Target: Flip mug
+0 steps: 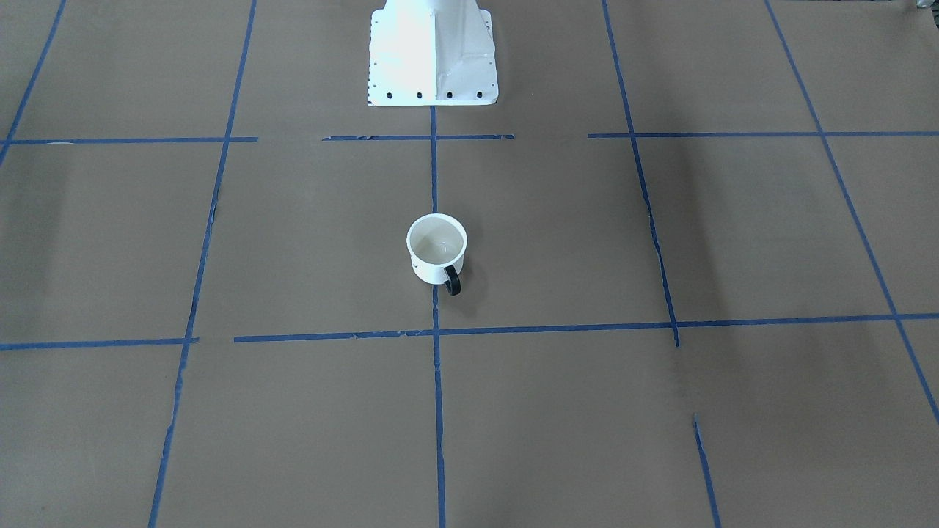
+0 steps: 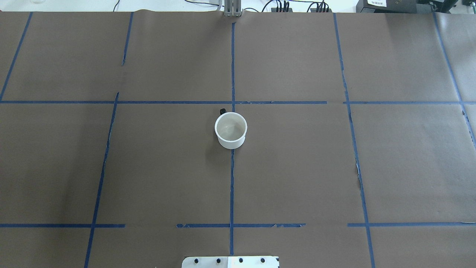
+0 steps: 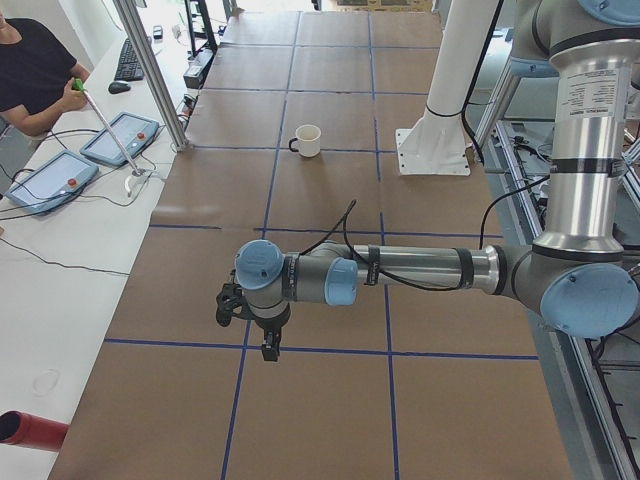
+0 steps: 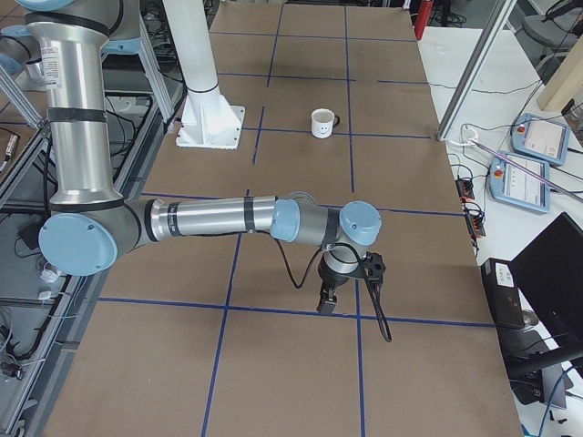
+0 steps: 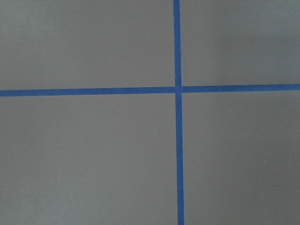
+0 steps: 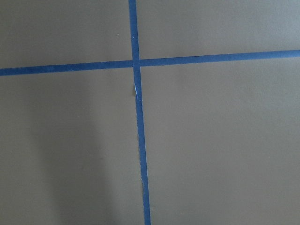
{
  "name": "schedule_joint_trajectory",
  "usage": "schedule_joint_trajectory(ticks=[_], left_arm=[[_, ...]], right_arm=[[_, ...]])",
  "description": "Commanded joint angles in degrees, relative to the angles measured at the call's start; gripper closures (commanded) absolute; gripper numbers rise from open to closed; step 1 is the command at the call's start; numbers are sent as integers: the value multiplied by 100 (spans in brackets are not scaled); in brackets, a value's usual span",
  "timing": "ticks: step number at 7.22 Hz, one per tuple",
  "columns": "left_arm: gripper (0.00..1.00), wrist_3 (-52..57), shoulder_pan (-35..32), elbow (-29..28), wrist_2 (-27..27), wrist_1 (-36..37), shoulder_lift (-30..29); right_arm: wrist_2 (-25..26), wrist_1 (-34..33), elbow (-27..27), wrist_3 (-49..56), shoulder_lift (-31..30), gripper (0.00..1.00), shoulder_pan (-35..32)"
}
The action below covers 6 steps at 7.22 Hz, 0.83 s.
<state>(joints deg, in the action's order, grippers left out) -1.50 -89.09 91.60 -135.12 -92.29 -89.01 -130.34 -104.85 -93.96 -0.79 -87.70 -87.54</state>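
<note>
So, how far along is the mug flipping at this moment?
Nothing looks done: the small white enamel mug with a black handle stands upright, mouth up, on the brown table. Nothing is in hand: the left gripper and the right gripper hang far from it. The whole flip seems left.

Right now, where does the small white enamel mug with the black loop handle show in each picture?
Front-facing: white mug, centre.
Overhead: mug, centre.
Exterior left: mug, upper middle.
Exterior right: mug, upper middle.
Left wrist: absent.
Right wrist: absent.
Landmark: white robot base, exterior views.
</note>
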Motion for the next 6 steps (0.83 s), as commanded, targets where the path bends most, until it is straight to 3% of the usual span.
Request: schedule_joint_trajectory(ticks=[1, 6], left_arm=[[0, 0, -20, 51, 3, 9, -2], [0, 9, -20, 95, 12, 0, -2]], right_arm=[[0, 0, -9, 0, -1, 0, 0], [0, 0, 0, 0, -1, 0, 0]])
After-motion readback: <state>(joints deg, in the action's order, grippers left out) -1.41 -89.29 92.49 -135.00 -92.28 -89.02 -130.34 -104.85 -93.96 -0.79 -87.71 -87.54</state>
